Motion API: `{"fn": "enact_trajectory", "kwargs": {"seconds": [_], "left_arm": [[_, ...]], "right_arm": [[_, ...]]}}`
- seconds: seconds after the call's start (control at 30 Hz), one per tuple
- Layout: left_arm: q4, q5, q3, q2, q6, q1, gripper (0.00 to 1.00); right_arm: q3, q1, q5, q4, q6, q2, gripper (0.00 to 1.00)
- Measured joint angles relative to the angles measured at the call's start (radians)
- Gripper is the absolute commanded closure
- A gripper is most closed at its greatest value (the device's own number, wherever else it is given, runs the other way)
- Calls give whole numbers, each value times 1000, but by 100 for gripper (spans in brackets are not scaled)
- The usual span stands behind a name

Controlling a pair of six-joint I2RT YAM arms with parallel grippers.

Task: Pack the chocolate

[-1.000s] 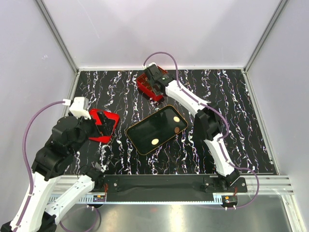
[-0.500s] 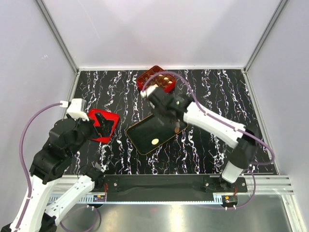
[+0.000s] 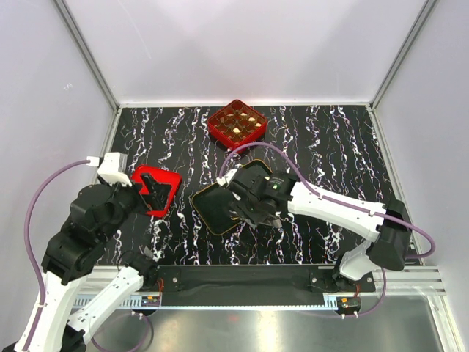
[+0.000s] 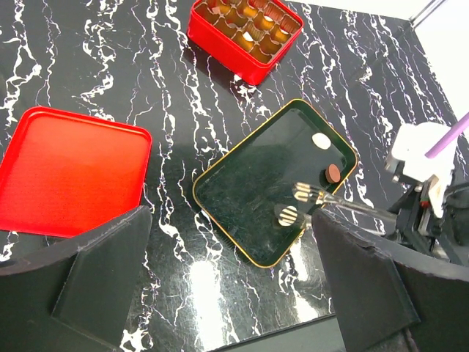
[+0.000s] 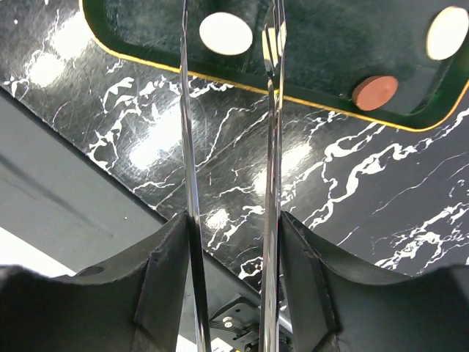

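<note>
Three pieces of chocolate point(image 5: 226, 33), two cream-white and one brown, lie loose in the black gold-rimmed tray point(image 4: 249, 183), and more fill cells of the red gridded box point(image 4: 245, 37) beyond the tray's far corner. The right gripper point(image 5: 229, 147) reaches over the tray, its long metal prongs point(image 5: 272, 132) parted and pinching nothing, a cream piece showing between them. The left gripper point(image 4: 231, 220) gapes wide to the tray's left, holding nothing, by a flat red lid point(image 4: 69, 172).

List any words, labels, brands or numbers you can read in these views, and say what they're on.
No text can be read in any view.
The red box, red lid, black tray and chocolate pieces show no print or label.
</note>
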Motion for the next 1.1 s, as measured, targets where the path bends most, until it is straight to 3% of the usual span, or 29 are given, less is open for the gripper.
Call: {"fn": "enact_trajectory", "kwargs": {"seconds": [0.63, 1.1], "left_arm": [[-30, -4, 0, -3, -3, 0, 1], [-32, -4, 0, -3, -3, 0, 1]], "right_arm": [[-55, 40, 30, 2, 14, 53, 42], [-52, 40, 39, -2, 19, 57, 52]]}}
